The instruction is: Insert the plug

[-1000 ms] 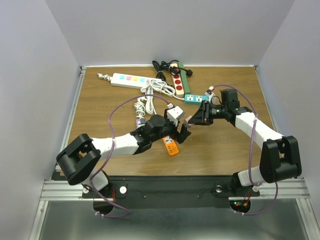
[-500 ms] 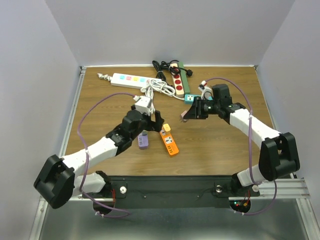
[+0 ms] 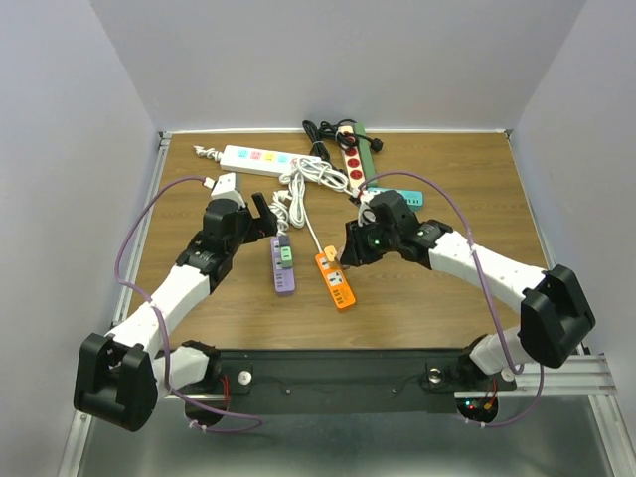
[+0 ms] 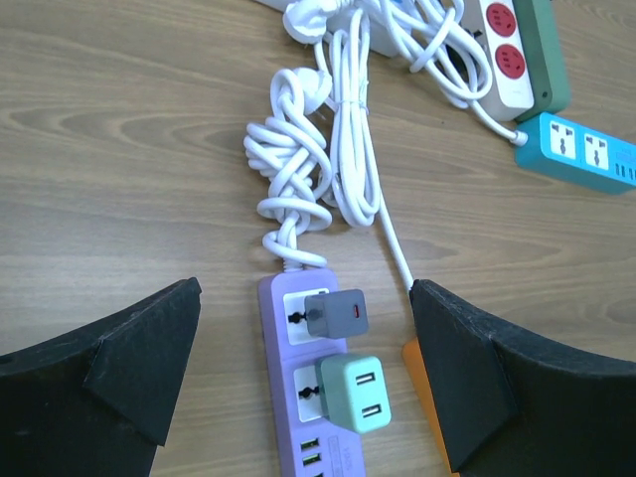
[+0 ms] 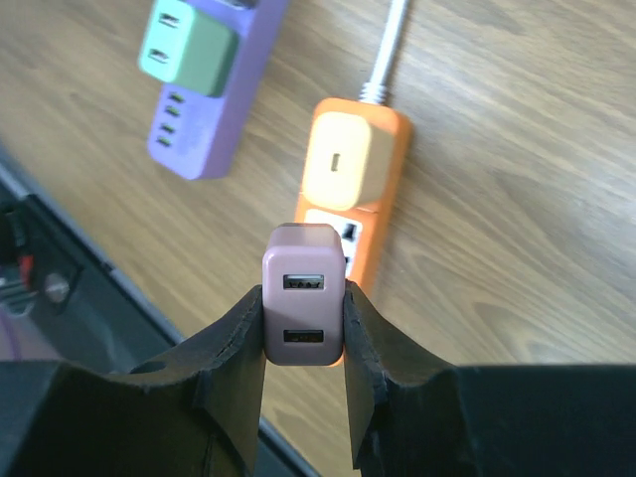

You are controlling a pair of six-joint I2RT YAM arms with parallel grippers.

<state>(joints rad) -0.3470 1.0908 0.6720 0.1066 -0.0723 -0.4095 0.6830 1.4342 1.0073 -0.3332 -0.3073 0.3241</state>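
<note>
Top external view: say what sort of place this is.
Probably a robot lab test cell: bare grey walls around a wooden table, arms bolted to a metal rail, assorted power strips.

a: is it bright?
b: yes. soft light falls from above on the table (image 3: pixel 477 169), and the shadows on it are faint.
a: is anything fuzzy?
b: in the right wrist view the pink plug (image 5: pixel 303 293) looks sharp, the purple strip (image 5: pixel 214 89) behind it a bit soft. the black fingers (image 4: pixel 109 368) in the left wrist view look very dark.
</note>
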